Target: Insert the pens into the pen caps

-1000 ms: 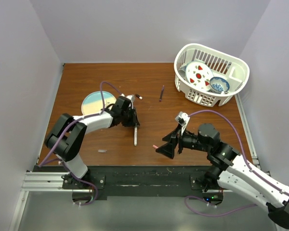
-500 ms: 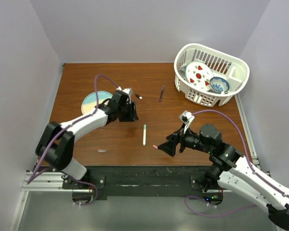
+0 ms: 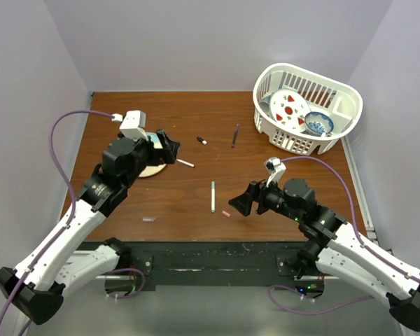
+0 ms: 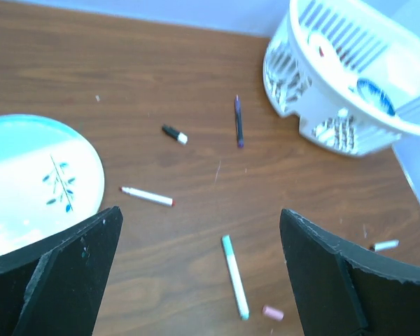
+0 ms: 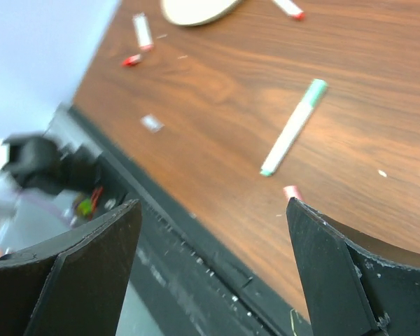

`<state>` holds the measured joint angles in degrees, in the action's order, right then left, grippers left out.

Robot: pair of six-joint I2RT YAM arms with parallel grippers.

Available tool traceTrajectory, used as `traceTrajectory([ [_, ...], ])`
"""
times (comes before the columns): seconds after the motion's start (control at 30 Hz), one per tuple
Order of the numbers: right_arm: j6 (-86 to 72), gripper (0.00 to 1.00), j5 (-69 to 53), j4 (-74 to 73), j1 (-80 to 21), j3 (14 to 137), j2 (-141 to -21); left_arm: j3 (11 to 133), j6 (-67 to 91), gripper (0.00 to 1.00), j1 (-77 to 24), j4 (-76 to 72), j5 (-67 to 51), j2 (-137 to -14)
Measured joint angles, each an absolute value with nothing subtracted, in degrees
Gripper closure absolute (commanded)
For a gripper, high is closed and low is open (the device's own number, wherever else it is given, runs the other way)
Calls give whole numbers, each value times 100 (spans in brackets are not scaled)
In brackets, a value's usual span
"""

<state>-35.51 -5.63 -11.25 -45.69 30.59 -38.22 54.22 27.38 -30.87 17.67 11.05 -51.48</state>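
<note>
Left gripper (image 3: 166,149) hangs over the plate (image 3: 145,171) on the table's (image 3: 126,112) 9 o'clock side, fingers spread wide, nothing held. A small pale scrap (image 3: 148,220) lies near the front edge at 7 o'clock; can't tell what it is. Just off the plate at its 3 o'clock lies the red-tipped pen (image 3: 185,163), tip bare, no cap on it. At its 1 o'clock is a short black piece (image 3: 202,141) with a white end, cap or stub unclear. Mid-table the green pen (image 3: 213,196) lies flat and looks capped — probably one done. The pink cap (image 3: 226,213) sits loose just at its 5 o'clock. The purple pen (image 3: 234,135) is farther back at 12 o'clock, cap state unclear. Right gripper (image 3: 241,203) is up off the table beside the pink cap, fingers apart, empty. The white basket (image 3: 336,133) of dishes (image 3: 288,108) sits in the 1 o'clock corner, well apart — nothing blocks the pens. Most of the capping looks undone.
</note>
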Motion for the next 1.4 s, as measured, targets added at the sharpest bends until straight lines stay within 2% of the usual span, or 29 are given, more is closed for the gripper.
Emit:
traceTrajectory([
  [0.23,-4001,14,766,-1433,-4567,3131,-5164,4742,2641,2,-3087,2005,270,-5223],
  [0.43,-4456,14,1684,-2196,-4368,3688,-6257,4230,2392,4,-3087,2073,-652,-4906],
  [0.5,-4689,18,1883,-2263,-4202,3826,-6420,4182,2331,7,-3087,2093,-781,-4777],
  [0.57,-5024,25,1990,-2292,-3868,3874,-6595,4141,2311,14,-3087,2056,-888,-4600],
  [0.63,-5402,30,2027,-2423,-3378,3889,-6831,4064,2357,14,-3087,1988,-891,-4370],
  [0.77,-6145,35,2091,-2882,-2405,3894,-7284,3944,2340,14,-3087,1959,-766,-4125],
  [1.0,-7074,41,2165,-3535,-1667,3892,-7234,3946,2086,19,-3087,2036,-921,-4532],
  [1.23,-7435,42,2158,-4104,-840,3997,-7437,3951,1874,19,-3087,2178,-1055,-4764],
  [1.4,-7607,42,2158,-4270,-705,4036,-7463,3951,1835,19,-3087,2196,-1092,-4764],
])
